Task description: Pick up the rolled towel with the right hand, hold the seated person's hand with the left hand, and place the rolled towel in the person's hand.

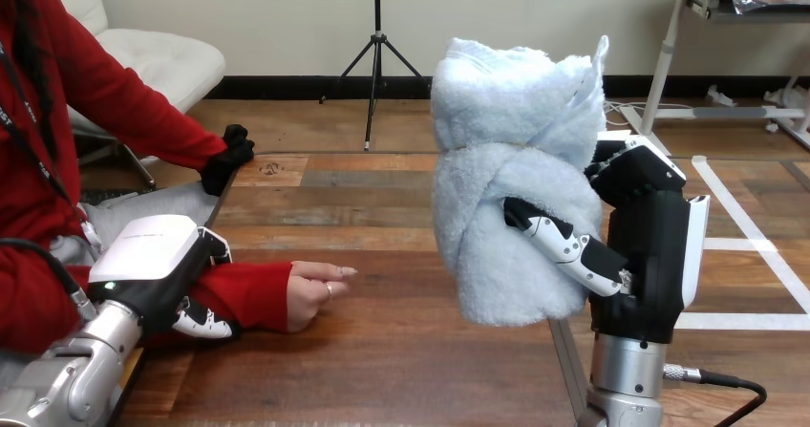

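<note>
Above the table's right edge, rolled towel (516, 188): upright, lifted clear of the table (401, 351), with the right hand (650, 255) and its fingers wrapped round it.
Robot's left hand (158, 255): at the table's left edge, curled round the person's forearm (253, 293).
The person's hand (315, 293): resting on the table, well apart from the towel.

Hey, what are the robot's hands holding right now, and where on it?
The right hand grips the rolled towel round its lower middle. The left hand curls round the person's forearm near the wrist.
</note>
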